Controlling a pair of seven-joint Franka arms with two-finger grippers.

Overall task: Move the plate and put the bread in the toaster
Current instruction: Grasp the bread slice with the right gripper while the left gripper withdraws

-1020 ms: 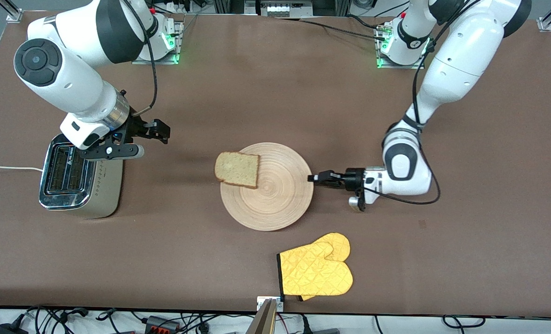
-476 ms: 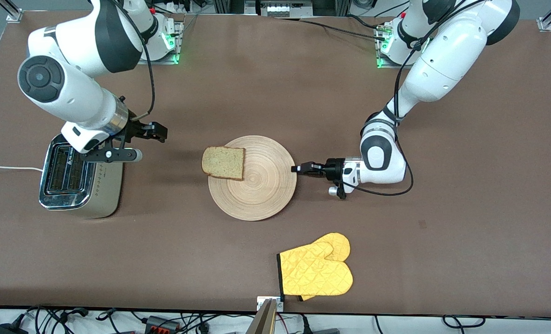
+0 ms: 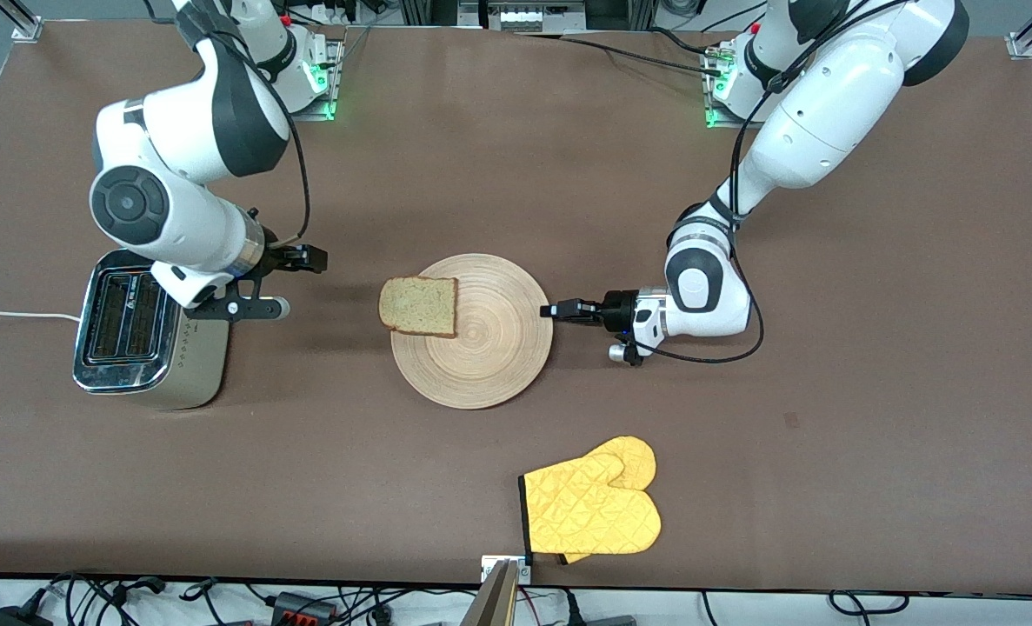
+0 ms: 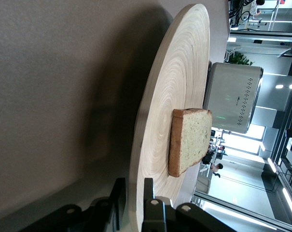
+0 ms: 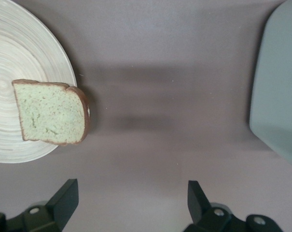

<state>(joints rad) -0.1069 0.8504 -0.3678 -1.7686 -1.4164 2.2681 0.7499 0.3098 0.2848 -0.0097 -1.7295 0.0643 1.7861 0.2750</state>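
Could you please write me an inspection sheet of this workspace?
Surface: brown table.
Job's things: large round light-wood plate mid-table; square brown-crusted bread slice overhanging its rim toward the boxy chrome toaster, at the right arm's end.
Clutter: yellow quilted oven mitt, nearer the camera than the plate.
Grippers: left claw at the plate's rim, fingers either side; right claw open between toaster and plate.
Cables: white toaster cord.
Surroundings: lab room with people, windows and a plant.
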